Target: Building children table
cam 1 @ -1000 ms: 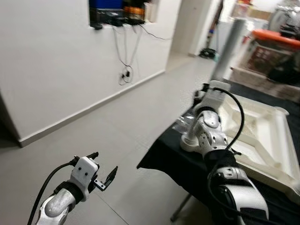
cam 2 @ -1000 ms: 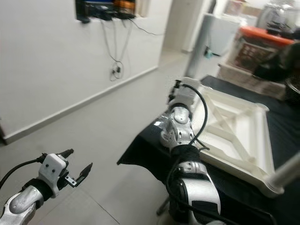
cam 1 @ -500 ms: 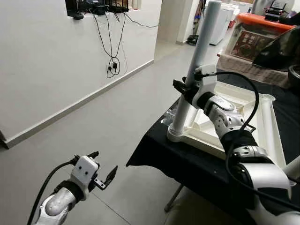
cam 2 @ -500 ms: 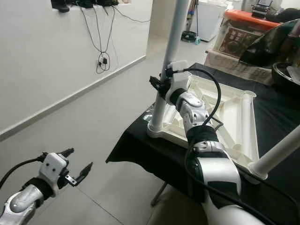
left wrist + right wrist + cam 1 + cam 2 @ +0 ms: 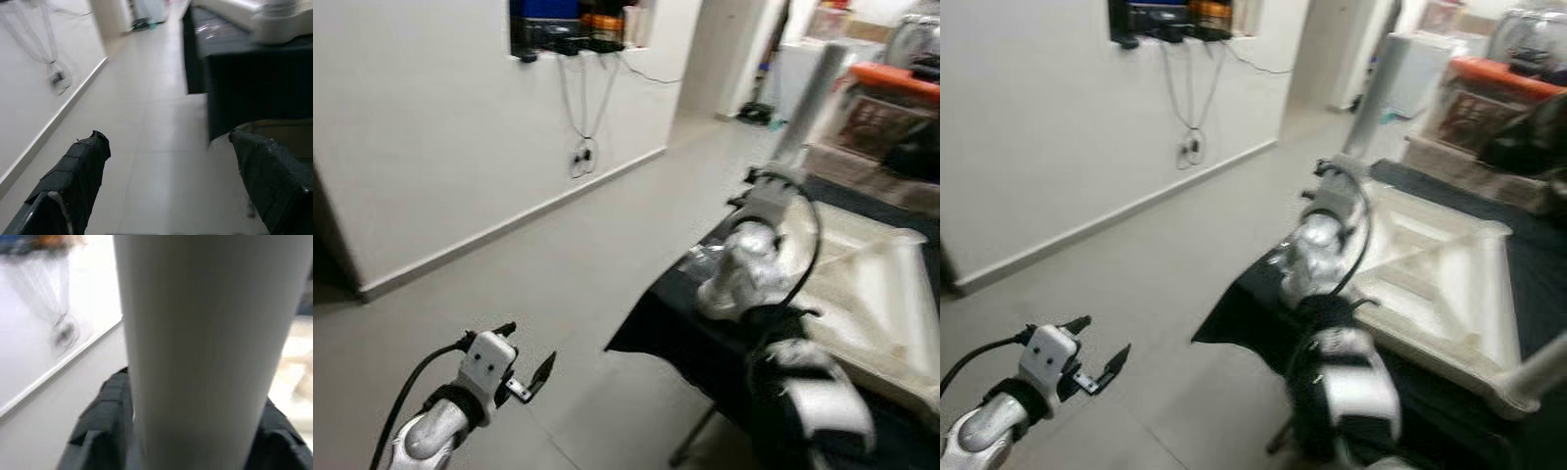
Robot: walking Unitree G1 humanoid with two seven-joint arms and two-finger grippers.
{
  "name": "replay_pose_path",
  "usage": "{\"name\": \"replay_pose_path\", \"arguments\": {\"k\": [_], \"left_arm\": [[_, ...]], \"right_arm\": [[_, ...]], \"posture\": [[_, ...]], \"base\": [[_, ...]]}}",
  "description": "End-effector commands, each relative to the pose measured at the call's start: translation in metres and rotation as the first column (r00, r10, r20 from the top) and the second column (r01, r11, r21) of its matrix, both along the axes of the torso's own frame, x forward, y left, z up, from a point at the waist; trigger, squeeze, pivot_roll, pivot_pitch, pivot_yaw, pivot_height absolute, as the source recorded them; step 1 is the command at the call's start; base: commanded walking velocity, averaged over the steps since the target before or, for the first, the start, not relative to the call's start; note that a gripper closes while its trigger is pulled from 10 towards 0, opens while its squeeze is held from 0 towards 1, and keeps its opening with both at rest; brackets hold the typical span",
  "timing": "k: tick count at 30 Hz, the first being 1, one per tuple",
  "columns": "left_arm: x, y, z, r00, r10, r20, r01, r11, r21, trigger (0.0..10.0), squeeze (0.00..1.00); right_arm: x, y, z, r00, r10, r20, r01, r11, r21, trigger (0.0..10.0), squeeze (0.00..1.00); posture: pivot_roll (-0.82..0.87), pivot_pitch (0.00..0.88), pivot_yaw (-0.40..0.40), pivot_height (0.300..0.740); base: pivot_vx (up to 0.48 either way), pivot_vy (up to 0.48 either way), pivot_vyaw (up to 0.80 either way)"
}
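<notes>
table leg [image 5: 205,347] | clamped between right pincer [image 5: 195,440] fingers | left pincer [image 5: 524,367] apart, over floor [image 5: 568,284]

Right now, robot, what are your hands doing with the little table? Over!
Right gripper clamped on the upright white table leg. Left gripper open, idle above the floor. Upturned tabletop on the black-draped stand. Nothing blocking.

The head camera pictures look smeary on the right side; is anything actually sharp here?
Left and right eye views: the right arm and white tabletop are motion-blurred, the left gripper fairly crisp. Left wrist view: mildly soft. Right wrist view: the table leg is a close, featureless blur.
</notes>
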State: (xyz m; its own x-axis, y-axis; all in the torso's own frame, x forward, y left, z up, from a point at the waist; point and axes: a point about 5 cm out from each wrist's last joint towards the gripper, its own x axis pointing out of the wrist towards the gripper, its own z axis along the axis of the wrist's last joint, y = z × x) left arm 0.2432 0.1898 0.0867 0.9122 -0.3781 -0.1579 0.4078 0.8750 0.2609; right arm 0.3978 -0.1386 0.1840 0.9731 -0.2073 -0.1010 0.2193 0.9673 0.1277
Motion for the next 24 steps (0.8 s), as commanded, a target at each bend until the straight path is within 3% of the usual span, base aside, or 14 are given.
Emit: {"name": "replay_pose_path", "arguments": {"k": [1, 3, 5, 6, 7, 8, 9, 10, 14, 16, 18, 20, 22, 24], "left_arm": [[0.000, 0.001, -0.001, 1.000, -0.006, -0.004, 0.006, 1.000, 0.016, 10.0, 0.00], [0.001, 0.001, -0.001, 1.000, 0.000, -0.001, 0.000, 1.000, 0.014, 10.0, 0.00], [-0.001, -0.002, -0.003, 1.000, -0.003, -0.004, 0.003, 1.000, 0.011, 10.0, 0.00], [-0.001, -0.002, -0.003, 1.000, -0.003, -0.004, 0.003, 1.000, 0.011, 10.0, 0.00], [-0.002, -0.004, -0.004, 1.000, -0.005, -0.006, 0.005, 1.000, 0.008, 10.0, 0.00], [-0.002, -0.004, -0.004, 1.000, -0.005, -0.006, 0.005, 1.000, 0.008, 10.0, 0.00], [-0.002, -0.004, -0.004, 1.000, -0.005, -0.005, 0.005, 1.000, 0.007, 10.0, 0.00], [-0.002, -0.004, -0.004, 1.000, -0.004, -0.005, 0.004, 1.000, 0.007, 10.0, 0.00], [-0.001, 0.000, -0.003, 1.000, 0.001, -0.005, -0.001, 1.000, 0.014, 10.0, 0.00], [-0.002, 0.001, -0.003, 1.000, 0.002, -0.004, -0.002, 1.000, 0.016, 10.0, 0.00], [-0.003, 0.002, -0.002, 1.000, 0.003, -0.006, -0.003, 1.000, 0.019, 10.0, 0.00], [-0.003, 0.002, -0.002, 1.000, 0.003, -0.006, -0.003, 1.000, 0.019, 10.0, 0.00], [-0.004, 0.003, -0.002, 1.000, 0.002, -0.009, -0.002, 1.000, 0.022, 10.0, 0.00], [-0.004, 0.003, -0.002, 1.000, 0.002, -0.009, -0.002, 1.000, 0.022, 10.0, 0.00]], "right_arm": [[0.004, -0.001, 0.007, 0.995, 0.092, 0.026, -0.092, 0.996, -0.002, 10.0, 1.00], [0.017, -0.008, 0.049, 0.929, 0.328, 0.173, -0.325, 0.945, -0.049, 10.0, 0.00], [0.015, -0.007, 0.082, 0.779, 0.551, 0.299, -0.539, 0.832, -0.129, 10.0, 0.00], [0.015, -0.007, 0.082, 0.779, 0.551, 0.299, -0.539, 0.832, -0.129, 10.0, 0.00], [0.008, -0.006, 0.091, 0.664, 0.679, 0.313, -0.642, 0.732, -0.226, 10.0, 0.00], [0.008, -0.006, 0.091, 0.664, 0.679, 0.313, -0.642, 0.732, -0.226, 10.0, 0.00], [0.008, -0.009, 0.090, 0.660, 0.693, 0.290, -0.650, 0.720, -0.242, 4.0, 0.00], [0.011, -0.012, 0.088, 0.686, 0.678, 0.262, -0.636, 0.735, -0.237, 0.0, 0.00], [0.021, -0.027, 0.067, 0.876, 0.463, 0.134, -0.443, 0.883, -0.155, 0.0, 0.00], [0.022, -0.031, 0.061, 0.913, 0.396, 0.103, -0.380, 0.914, -0.146, 0.0, 0.00], [0.020, -0.053, 0.039, 0.993, 0.118, 0.022, -0.115, 0.990, -0.087, 0.0, 0.00], [0.017, -0.063, 0.031, 1.000, 0.008, -0.009, -0.008, 0.997, -0.075, 0.0, 0.00], [0.001, -0.095, 0.007, 0.927, -0.368, -0.069, 0.364, 0.929, -0.062, 0.0, 0.00], [0.001, -0.095, 0.007, 0.927, -0.368, -0.069, 0.364, 0.929, -0.062, 0.0, 0.00]], "posture": [[0.05, 0.000, -0.127, 0.740], [0.04, 0.000, -0.130, 0.740], [0.04, 0.000, -0.130, 0.740], [0.04, 0.000, -0.130, 0.740], [0.04, 0.000, -0.132, 0.740], [0.04, 0.000, -0.132, 0.740], [0.05, 0.000, -0.135, 0.740], [0.05, 0.000, -0.135, 0.740], [0.06, 0.000, -0.136, 0.740], [0.06, 0.000, -0.136, 0.740], [0.06, 0.000, -0.130, 0.740], [0.06, 0.000, -0.130, 0.740], [0.06, 0.000, -0.129, 0.740], [0.06, 0.000, -0.129, 0.740]], "base": [[0.000, 0.000, 0.00], [0.000, 0.000, 0.00], [0.000, 0.000, 0.00], [0.000, 0.000, 0.00], [0.000, 0.000, 0.00], [0.000, 0.000, 0.00], [0.000, 0.000, 0.00], [0.000, 0.000, 0.00], [0.000, 0.000, 0.00], [0.000, 0.000, 0.00], [0.000, 0.000, 0.00], [0.000, 0.000, 0.00], [0.000, 0.000, 0.00], [0.000, 0.000, 0.00]]}}
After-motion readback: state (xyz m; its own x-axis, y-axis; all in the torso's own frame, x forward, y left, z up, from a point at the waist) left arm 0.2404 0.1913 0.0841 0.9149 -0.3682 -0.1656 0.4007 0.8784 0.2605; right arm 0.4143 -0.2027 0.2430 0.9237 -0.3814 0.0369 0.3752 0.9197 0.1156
